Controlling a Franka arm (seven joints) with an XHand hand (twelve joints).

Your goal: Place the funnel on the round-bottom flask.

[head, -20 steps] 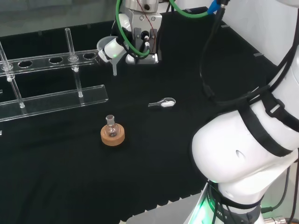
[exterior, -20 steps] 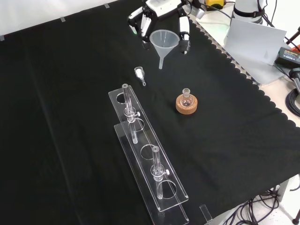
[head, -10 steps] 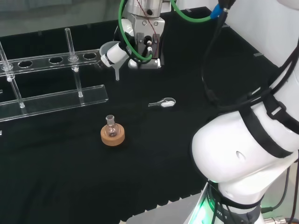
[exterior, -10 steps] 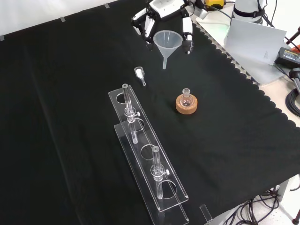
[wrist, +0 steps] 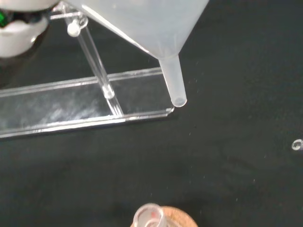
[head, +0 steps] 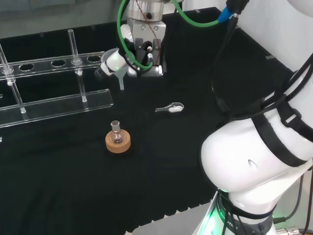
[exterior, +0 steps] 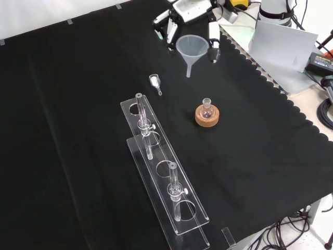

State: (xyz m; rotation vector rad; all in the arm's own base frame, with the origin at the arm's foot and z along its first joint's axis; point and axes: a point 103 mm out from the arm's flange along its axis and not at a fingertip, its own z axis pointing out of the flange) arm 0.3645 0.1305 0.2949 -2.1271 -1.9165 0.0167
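One funnel (exterior: 191, 48) pinched between curled fingers of hand (exterior: 190, 13), carried above cloth, wide mouth up, spout pointing down. Flask (exterior: 207, 109) upright on cork ring (exterior: 207, 116), below hand and nearer camera in front view, well apart. Spout off flask neck; needs lining up before lowering.

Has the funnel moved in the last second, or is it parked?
Yes. In the front view the funnel, held by the hand, has shifted right, closing on the round-bottom flask on its cork ring.
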